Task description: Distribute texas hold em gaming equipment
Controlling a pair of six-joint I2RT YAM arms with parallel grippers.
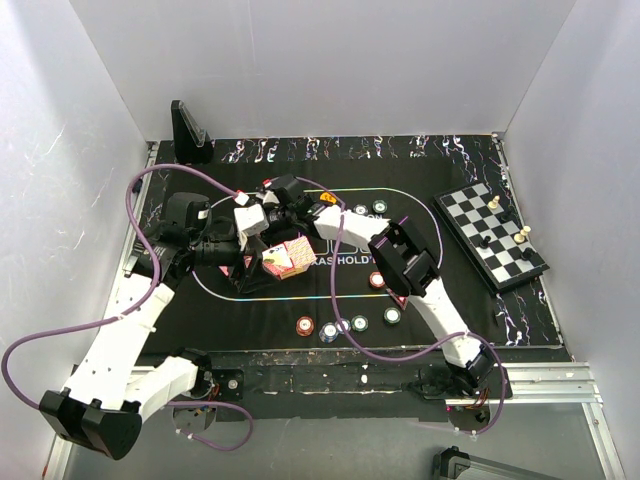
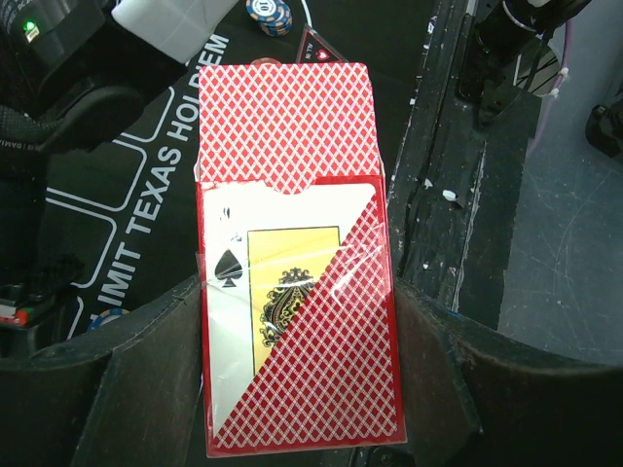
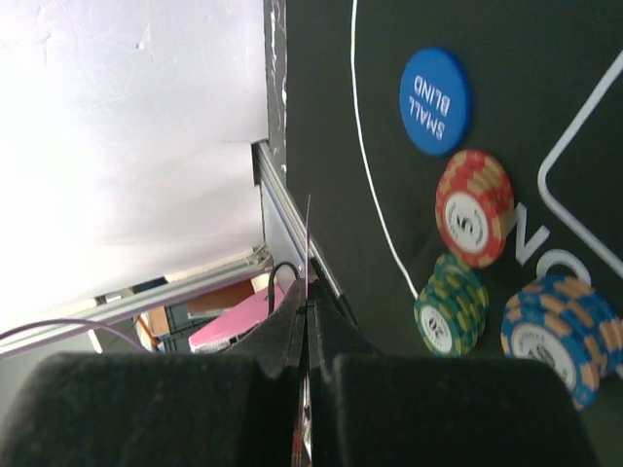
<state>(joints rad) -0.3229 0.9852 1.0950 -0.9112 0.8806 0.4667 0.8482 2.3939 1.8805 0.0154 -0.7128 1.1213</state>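
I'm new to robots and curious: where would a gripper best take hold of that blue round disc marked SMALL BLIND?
Probably its thin rim, from straight above, pinching two opposite edges. The blue round SMALL BLIND disc lies flat on the black mat, and the red-and-cream chip sits close on one side, so avoid that side.

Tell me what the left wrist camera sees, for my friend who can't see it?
A red card pack, its top flap open, is pinched between the left arm's dark jaws. Behind it lie a black mat with white lettering and a blue-and-white chip.
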